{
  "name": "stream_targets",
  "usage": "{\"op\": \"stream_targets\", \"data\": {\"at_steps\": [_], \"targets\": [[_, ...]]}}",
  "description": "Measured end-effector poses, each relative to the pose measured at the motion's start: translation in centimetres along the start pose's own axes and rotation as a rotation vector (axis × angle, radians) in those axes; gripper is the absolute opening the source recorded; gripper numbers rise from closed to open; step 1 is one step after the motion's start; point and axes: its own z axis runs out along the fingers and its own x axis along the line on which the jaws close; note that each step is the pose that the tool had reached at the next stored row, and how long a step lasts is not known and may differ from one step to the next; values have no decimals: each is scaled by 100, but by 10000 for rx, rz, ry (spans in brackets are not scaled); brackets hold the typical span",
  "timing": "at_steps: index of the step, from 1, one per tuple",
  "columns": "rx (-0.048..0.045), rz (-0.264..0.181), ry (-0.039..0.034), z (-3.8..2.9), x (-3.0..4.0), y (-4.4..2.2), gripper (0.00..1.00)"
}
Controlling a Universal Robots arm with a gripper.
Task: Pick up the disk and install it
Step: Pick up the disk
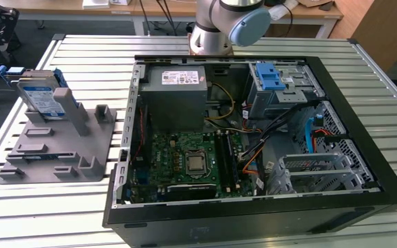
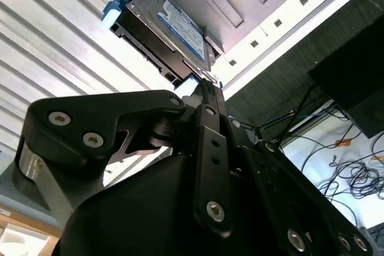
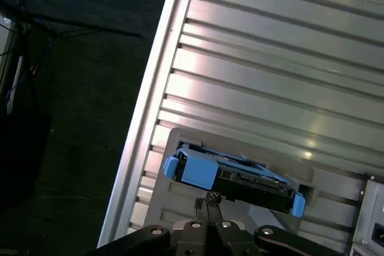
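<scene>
Pointing toward the disk (image 3: 240, 179), the tool (image 3: 207, 198) is pressed together and empty, the disk's long edge lying across it.

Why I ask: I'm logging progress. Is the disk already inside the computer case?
No, in the exterior view the disk stands in the grey holder beside the computer case, not inside it.
</scene>
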Motion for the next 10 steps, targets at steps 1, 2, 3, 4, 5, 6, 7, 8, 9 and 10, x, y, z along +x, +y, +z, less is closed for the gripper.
{"op": "stream_targets", "data": {"at_steps": [1,2,3,4,5,6,7,8,9,10], "targets": [[3,-192,8,1,0,0,11],[7,-370,15,1,0,0,11],[10,-551,22,2,0,0,11],[13,-730,30,2,0,0,11],[17,-909,37,3,0,0,11],[19,-1084,44,4,0,0,11],[15,-1147,46,4,1,0,11],[12,-1150,48,4,5,2,11],[12,-1150,46,5,5,2,11],[11,-1151,46,5,5,2,11]]}}
